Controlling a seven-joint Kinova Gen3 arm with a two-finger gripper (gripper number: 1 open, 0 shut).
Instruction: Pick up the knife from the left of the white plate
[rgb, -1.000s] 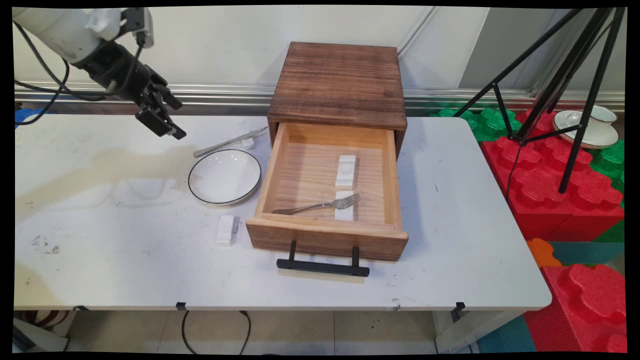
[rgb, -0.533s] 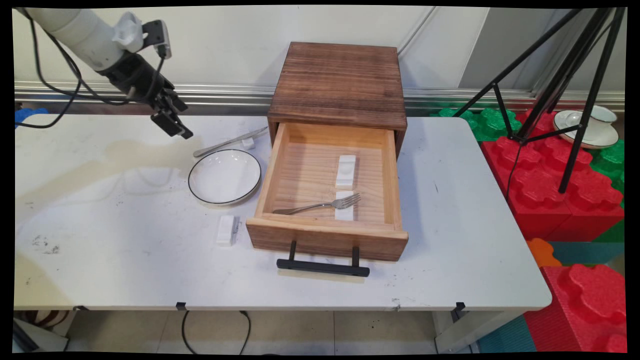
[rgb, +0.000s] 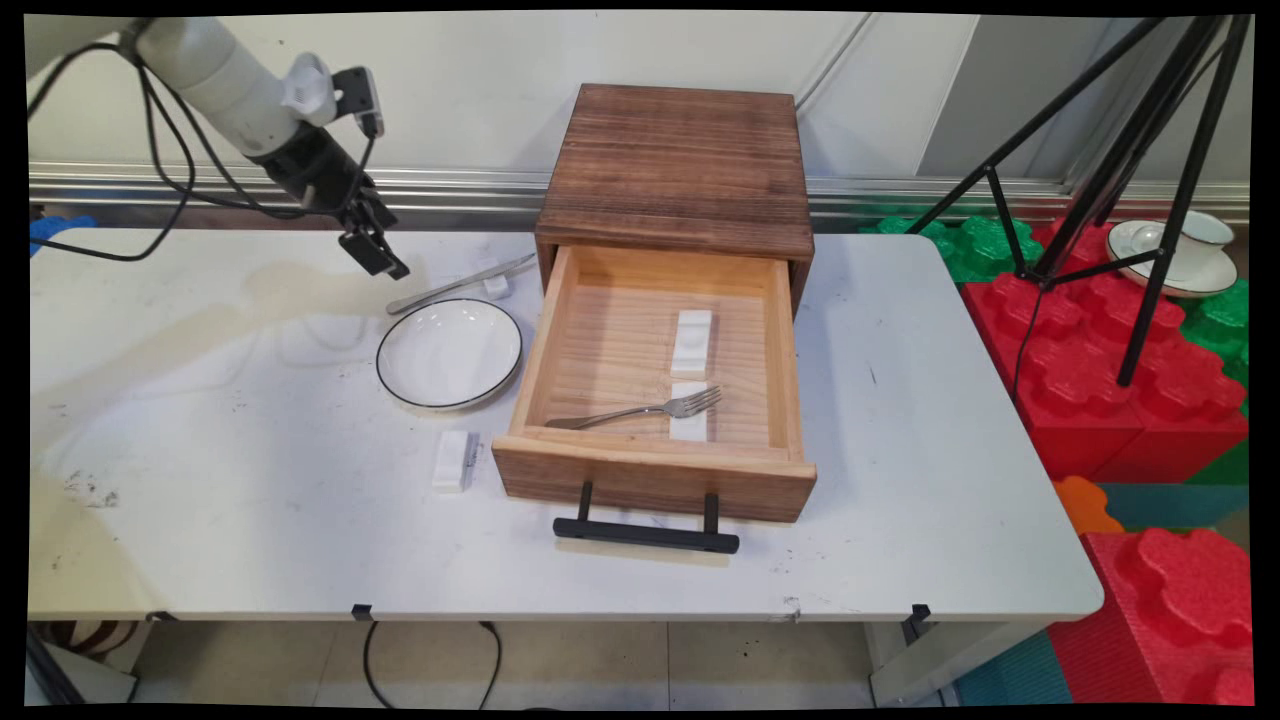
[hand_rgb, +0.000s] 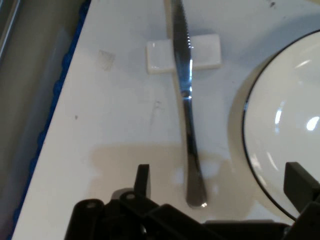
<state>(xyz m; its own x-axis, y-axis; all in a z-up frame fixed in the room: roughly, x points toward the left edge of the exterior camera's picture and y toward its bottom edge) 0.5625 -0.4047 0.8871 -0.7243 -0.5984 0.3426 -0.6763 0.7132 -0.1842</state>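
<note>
Above the bench's far left: the gripper (rgb: 385, 262) hangs off the surface, tilted down toward 4 o'clock, holding nothing.
Gripper state: fingers (hand_rgb: 143, 179) spread wide apart in the hand view, the knife handle lying in the gap between them.
Knife: the knife (rgb: 460, 284) lies on the bench (rgb: 250, 520) at about 4 o'clock from the gripper in the main view, handle end nearest, blade running away toward the drawer box.
Rest: the blade crosses a small white rest (hand_rgb: 183, 53), so that end sits raised while the handle tip touches the bench.
Plate: a white plate (rgb: 449, 352) with a dark rim sits just beside the handle, at 3 o'clock in the hand view.
Doing it well: judging from this pose, a clean pinch would want the fingers centred across the handle's narrow width, kept off the plate rim, and low enough to get under the rounded handle.
Risk: the raised blade could pivot on the rest if pressed at the tip.
Drawer: the open wooden drawer (rgb: 655, 470) at 4 o'clock from the plate holds a fork (rgb: 640, 409) laid over a white rest, another rest behind it.
Spare rest: a further white rest (rgb: 452, 460) lies at 6 o'clock from the plate.
</note>
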